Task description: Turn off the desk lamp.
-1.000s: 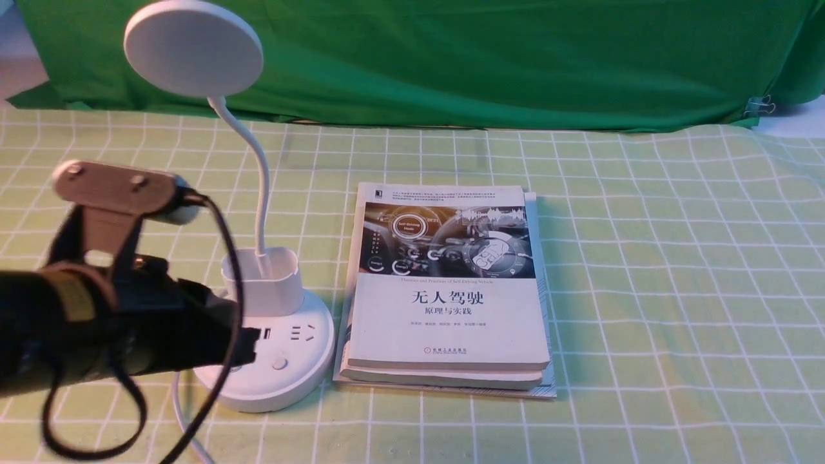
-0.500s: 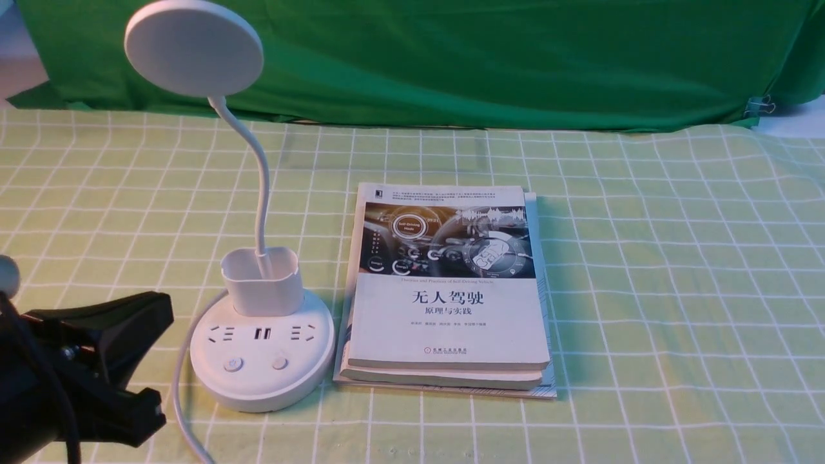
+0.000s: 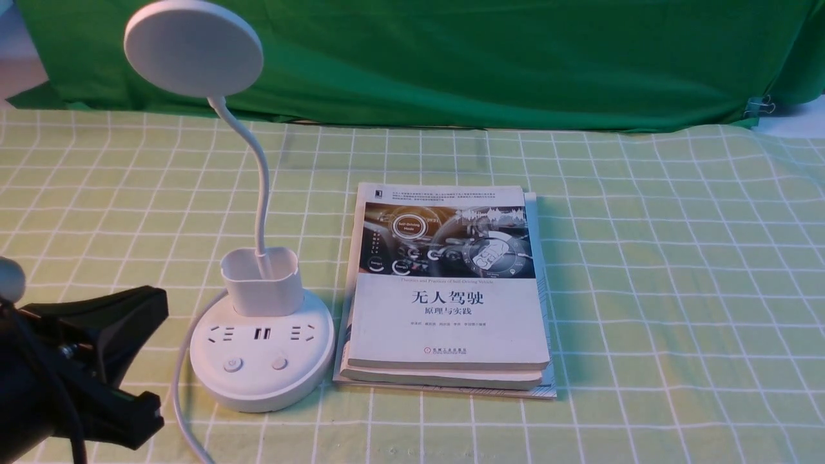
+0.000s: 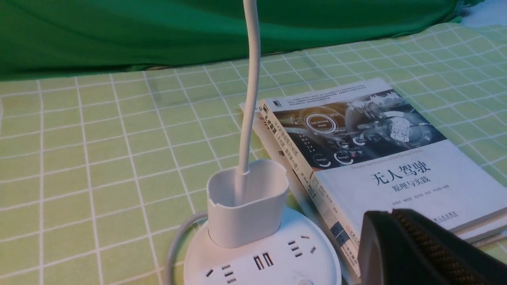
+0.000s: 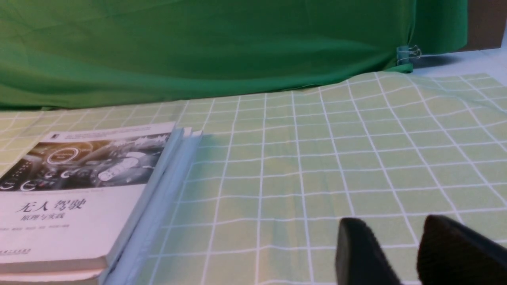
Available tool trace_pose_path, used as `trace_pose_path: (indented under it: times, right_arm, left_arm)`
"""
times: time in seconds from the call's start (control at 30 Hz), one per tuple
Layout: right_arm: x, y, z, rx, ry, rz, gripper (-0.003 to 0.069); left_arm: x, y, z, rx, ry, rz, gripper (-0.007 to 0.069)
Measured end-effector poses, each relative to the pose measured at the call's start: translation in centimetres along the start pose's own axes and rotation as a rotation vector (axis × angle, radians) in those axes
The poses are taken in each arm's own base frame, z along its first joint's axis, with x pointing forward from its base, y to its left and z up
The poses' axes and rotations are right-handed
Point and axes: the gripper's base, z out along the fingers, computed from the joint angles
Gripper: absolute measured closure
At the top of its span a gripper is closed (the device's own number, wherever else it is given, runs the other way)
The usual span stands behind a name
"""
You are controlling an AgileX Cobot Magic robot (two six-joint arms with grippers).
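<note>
The white desk lamp (image 3: pixel 261 361) stands left of centre. Its disc head (image 3: pixel 193 48) is turned away from the front camera, on a thin bent neck (image 3: pixel 261 193) above a small cup holder (image 3: pixel 262 281). The round base shows sockets and two buttons (image 3: pixel 232 365), both uncovered. Whether it is lit cannot be told. My left gripper (image 3: pixel 155 309) is shut and empty, left of the base and apart from it. In the left wrist view it (image 4: pixel 390 215) sits beside the base (image 4: pixel 261 257). My right gripper (image 5: pixel 392 221) is open and empty over the cloth.
A stack of books (image 3: pixel 448 290) lies right of the lamp base, almost touching it. The lamp's white cord (image 3: pixel 177 386) runs from the base toward the front edge. A green backdrop (image 3: pixel 451 58) hangs behind the checked green tablecloth (image 3: pixel 677 290).
My left gripper was above the lamp base, over the left button one second ago. It has drawn back to the left and up, leaving both buttons in sight. The lamp and books have not moved.
</note>
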Motion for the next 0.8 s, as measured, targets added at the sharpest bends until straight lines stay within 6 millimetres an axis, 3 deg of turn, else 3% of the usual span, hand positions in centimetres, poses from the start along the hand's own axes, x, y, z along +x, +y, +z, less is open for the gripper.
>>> trace_pose_path:
  times: [0.27, 0.43, 0.8]
  right_arm:
    - [0.0, 0.0, 0.0, 0.000, 0.000, 0.000, 0.0421]
    - [0.0, 0.0, 0.0, 0.000, 0.000, 0.000, 0.0421]
    - [0.0, 0.0, 0.0, 0.000, 0.000, 0.000, 0.0421]
  left_arm:
    - [-0.3, 0.0, -0.2, -0.002, -0.039, 0.016, 0.0624]
    - [-0.1, 0.7, -1.7, -0.063, -0.147, 0.020, 0.0624]
    - [4.2, 2.5, -5.2, -0.359, -0.288, 0.006, 0.0624]
